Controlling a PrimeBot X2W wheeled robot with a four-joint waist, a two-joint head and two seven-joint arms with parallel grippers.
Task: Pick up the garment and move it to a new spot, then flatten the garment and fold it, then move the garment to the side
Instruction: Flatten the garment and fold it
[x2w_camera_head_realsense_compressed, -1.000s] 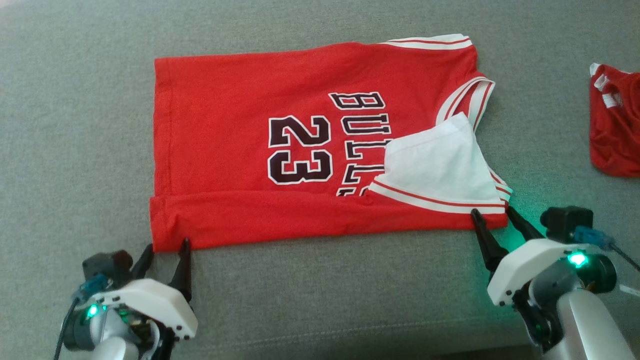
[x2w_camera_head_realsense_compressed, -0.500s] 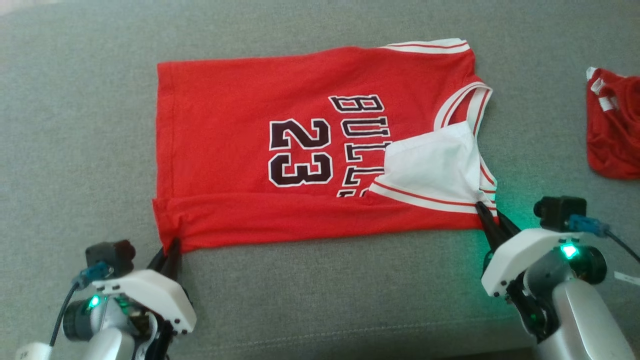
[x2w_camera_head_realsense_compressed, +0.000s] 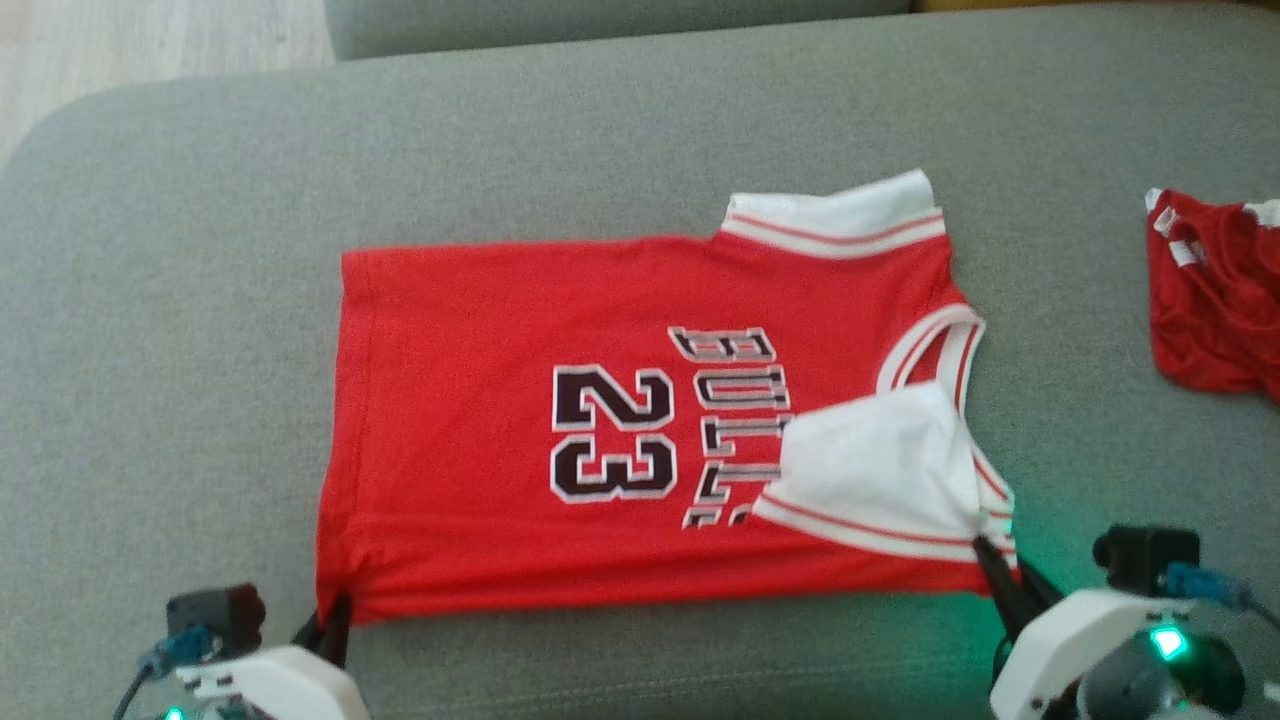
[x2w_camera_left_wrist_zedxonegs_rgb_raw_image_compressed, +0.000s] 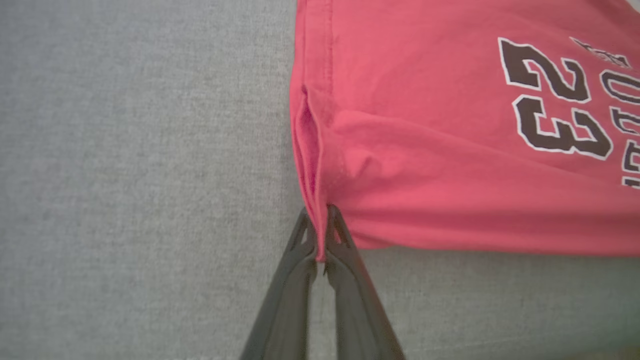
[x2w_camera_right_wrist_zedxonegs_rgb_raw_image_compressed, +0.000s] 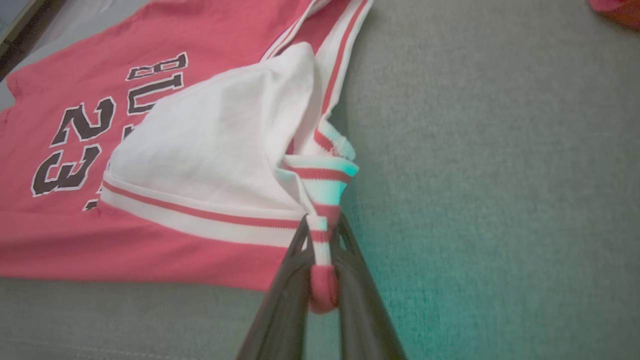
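On the couch (x2w_camera_head_realsense_compressed: 200, 300), head view, your jersey (x2w_camera_head_realsense_compressed: 480, 330) lies spread; left wrist: left gripper (x2w_camera_left_wrist_zedxonegs_rgb_raw_image_compressed: 318, 215) pinched shut on its hem corner; right wrist: right gripper (x2w_camera_right_wrist_zedxonegs_rgb_raw_image_compressed: 323, 222) clamped on striped trim; limp, light cloth, so lift both corners together.

Shirt (x2w_camera_head_realsense_compressed: 600, 450) lying flat on the middle of a cushion (x2w_camera_head_realsense_compressed: 180, 300), hem toward the left, neck toward the right. The near shoulder flap is turned over onto the chest. Left tool (x2w_camera_head_realsense_compressed: 333, 612) at the near left corner, pinching the doubled hem edge. Right tool (x2w_camera_head_realsense_compressed: 1000, 568) at the near right corner, pinching the shoulder strap. A second piece of clothing (x2w_camera_head_realsense_compressed: 1210, 300) lies on the same cushion, well apart to the right. A further cushion (x2w_camera_head_realsense_compressed: 600, 20) sits behind, and the floor (x2w_camera_head_realsense_compressed: 150, 50) is at the far left.
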